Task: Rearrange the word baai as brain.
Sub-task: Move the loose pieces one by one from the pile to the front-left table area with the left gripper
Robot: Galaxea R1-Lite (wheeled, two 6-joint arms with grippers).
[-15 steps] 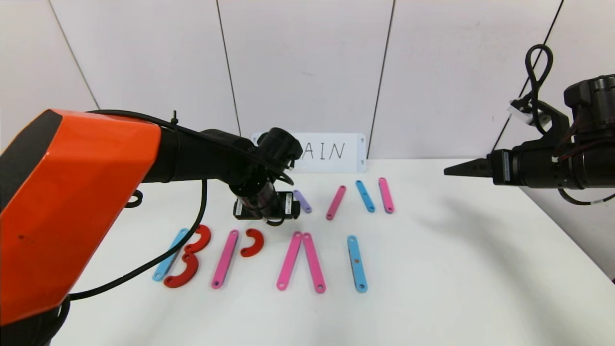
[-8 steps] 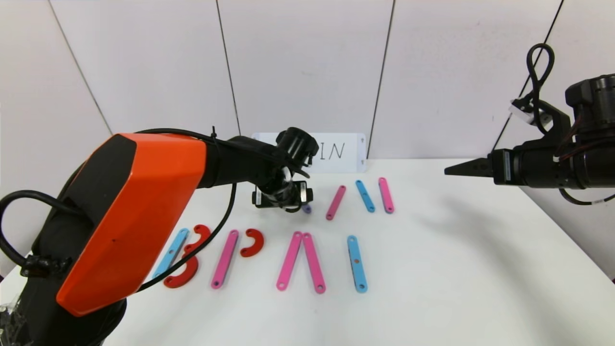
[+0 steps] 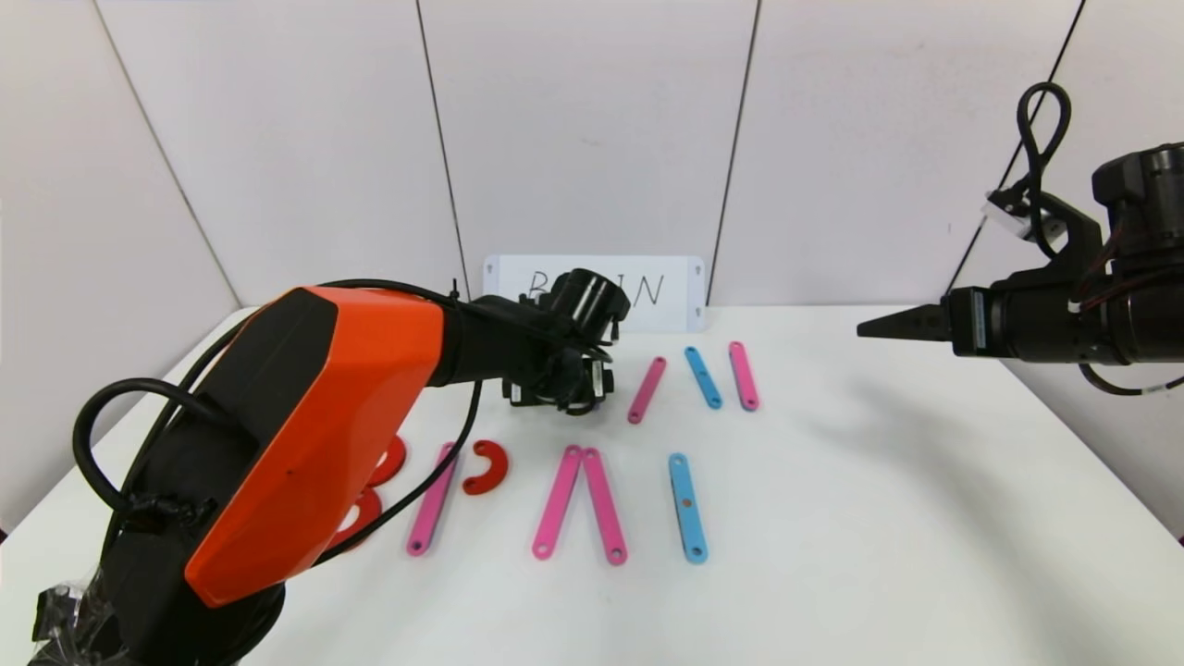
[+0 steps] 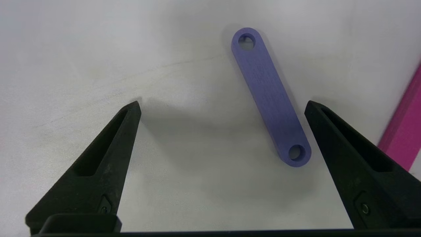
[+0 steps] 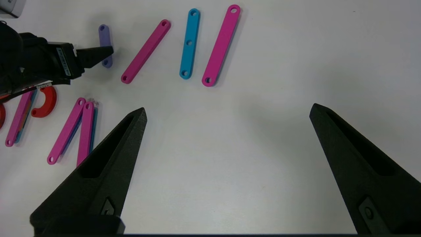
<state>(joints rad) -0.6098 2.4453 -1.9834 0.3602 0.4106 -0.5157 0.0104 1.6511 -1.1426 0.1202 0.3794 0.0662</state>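
left gripper hangs released over purple strip; right gripper parked, released.

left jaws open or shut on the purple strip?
Open. In the left wrist view the left gripper has its jaws spread wide above the table, and the purple strip lies flat between them, untouched.

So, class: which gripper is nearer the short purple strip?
Left. The left gripper hovers right over the purple strip, jaws open around it; the right gripper hangs far off, above the table's right side.
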